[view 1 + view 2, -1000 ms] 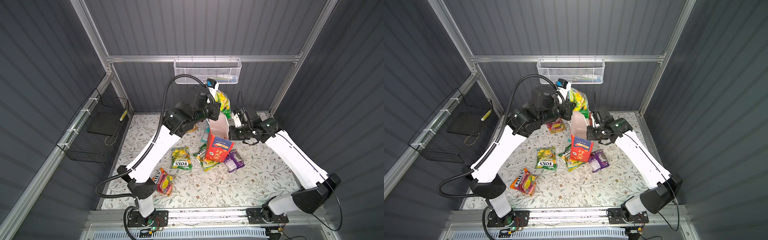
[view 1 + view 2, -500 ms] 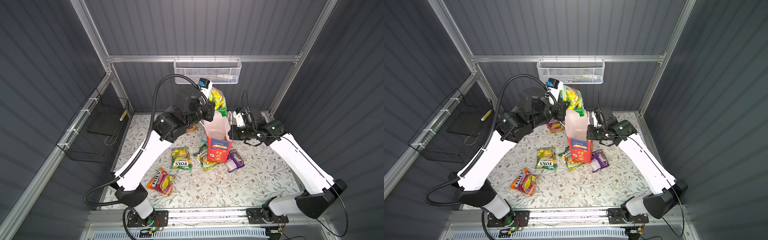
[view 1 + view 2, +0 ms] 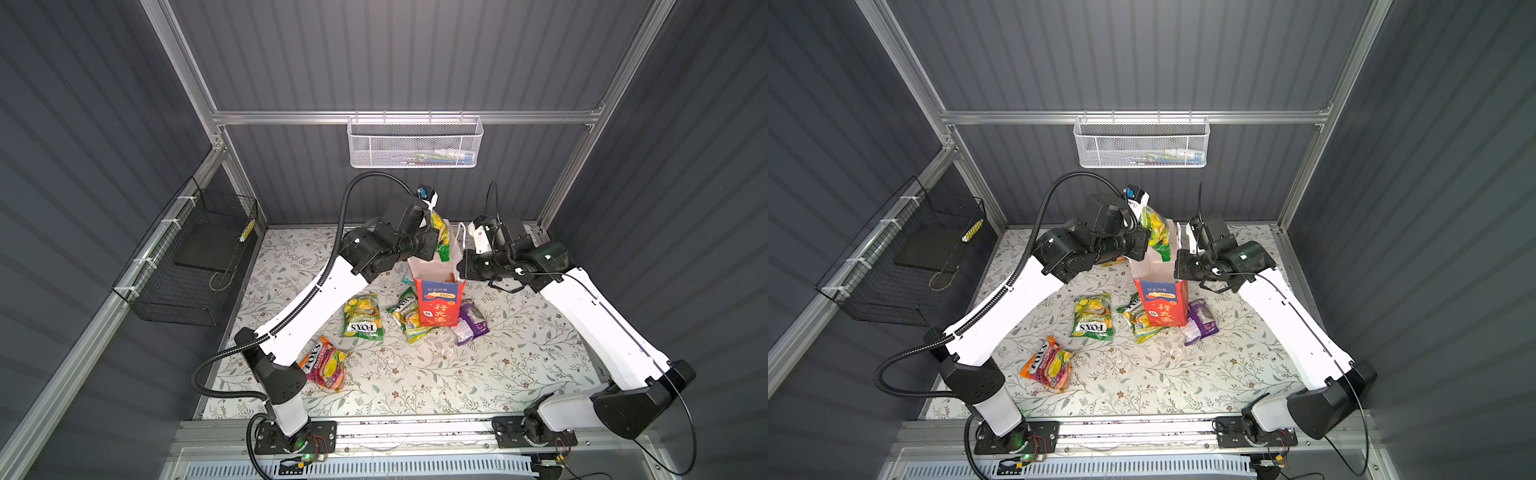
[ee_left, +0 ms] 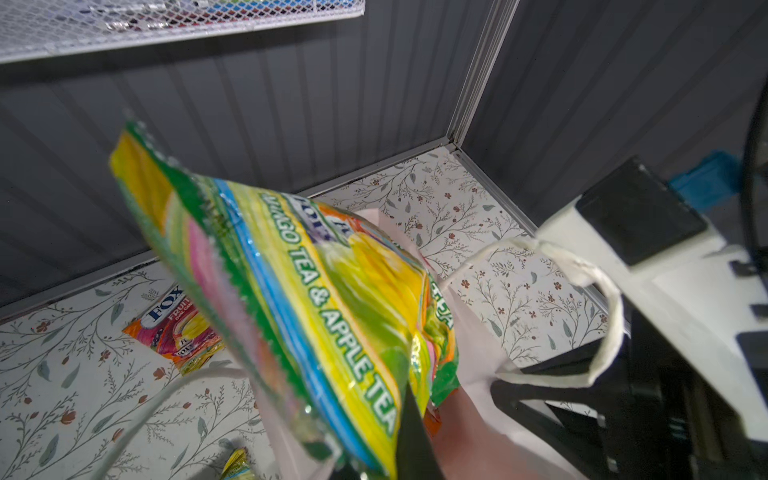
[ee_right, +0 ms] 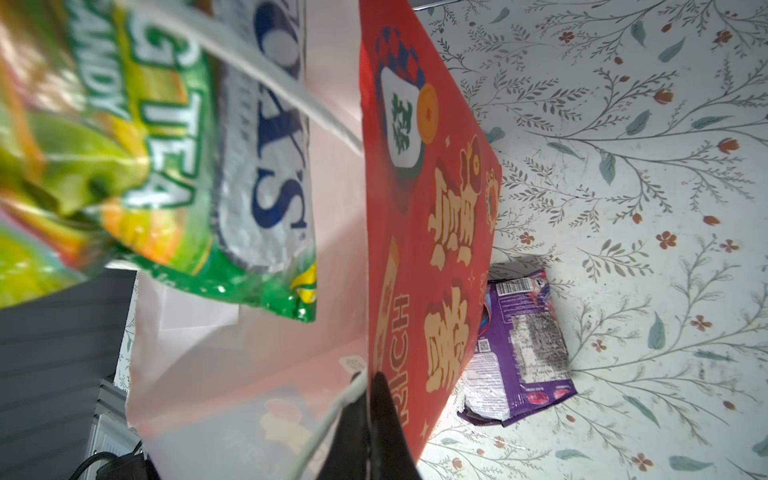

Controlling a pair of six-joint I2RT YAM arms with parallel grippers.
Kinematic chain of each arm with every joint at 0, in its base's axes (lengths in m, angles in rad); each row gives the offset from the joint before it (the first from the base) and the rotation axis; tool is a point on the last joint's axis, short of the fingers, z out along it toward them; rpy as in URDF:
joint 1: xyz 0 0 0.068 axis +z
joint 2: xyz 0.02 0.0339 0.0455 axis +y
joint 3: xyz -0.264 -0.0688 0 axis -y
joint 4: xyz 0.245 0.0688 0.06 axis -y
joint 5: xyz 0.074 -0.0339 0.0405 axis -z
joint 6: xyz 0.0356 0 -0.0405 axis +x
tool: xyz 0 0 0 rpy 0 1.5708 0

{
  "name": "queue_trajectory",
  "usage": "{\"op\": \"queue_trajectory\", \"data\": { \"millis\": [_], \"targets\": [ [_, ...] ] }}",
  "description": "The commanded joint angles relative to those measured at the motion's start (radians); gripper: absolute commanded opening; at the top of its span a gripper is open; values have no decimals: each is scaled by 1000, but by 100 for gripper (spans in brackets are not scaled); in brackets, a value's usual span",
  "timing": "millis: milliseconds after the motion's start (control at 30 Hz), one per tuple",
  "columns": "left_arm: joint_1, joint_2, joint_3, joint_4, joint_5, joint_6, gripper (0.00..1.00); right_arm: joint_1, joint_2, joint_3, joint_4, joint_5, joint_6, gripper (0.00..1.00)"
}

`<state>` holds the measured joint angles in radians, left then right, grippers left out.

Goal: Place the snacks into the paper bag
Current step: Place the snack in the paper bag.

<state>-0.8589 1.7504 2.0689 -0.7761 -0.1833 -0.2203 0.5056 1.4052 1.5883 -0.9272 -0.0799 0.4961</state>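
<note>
Green packet [image 3: 441, 239] in paper bag [image 3: 436, 305] mouth

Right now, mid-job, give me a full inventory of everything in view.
red paper bag: one, red, white inside, upright mid-table.
held packet: one, green-yellow, at the bag's mouth.
green-yellow packets: two, on the table, one lying flat, one beside the bag.
orange-pink packets: two, one near the left arm's base, one toward the back wall.
purple packet: one, purple, beside the bag on the right arm's side.
teal packet: one, teal, mostly hidden behind the bag.
white mesh basket: one, white, back wall.
black wire basket: one, black, left wall.
table: one, floral white, underneath everything.
left claw: one, black, shut on the held packet.
right claw: one, black, shut on the bag's rim.
</note>
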Motion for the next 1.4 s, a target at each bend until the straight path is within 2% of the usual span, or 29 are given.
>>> {"op": "queue_trajectory", "data": {
  "millis": [0,167,200,433,700,833,933,1100,1367],
  "targets": [
    [-5,39,23,-29,14,-14,0,-9,-12,-8,40,-6,9,0],
    [-5,73,33,-34,38,-14,0,-13,-18,-19,53,-11,13,0],
    [-5,76,40,-36,42,-16,3,-13,-20,-22,55,-10,13,0],
    [-5,88,86,-28,75,-17,37,-17,-34,-42,60,-9,14,0],
    [-6,60,127,-20,151,-4,65,-29,-51,-73,73,-8,17,0],
    [-6,-16,72,-3,141,-1,81,-36,-55,-95,90,-21,18,0],
    [-5,-106,-21,38,117,-8,100,-40,-55,-103,96,-29,17,0],
    [-5,-259,-181,61,45,-44,100,-45,-58,-109,102,-35,13,0],
    [-5,-516,-462,54,-141,-128,100,-56,-57,-131,123,-53,10,0]
  ]
}}
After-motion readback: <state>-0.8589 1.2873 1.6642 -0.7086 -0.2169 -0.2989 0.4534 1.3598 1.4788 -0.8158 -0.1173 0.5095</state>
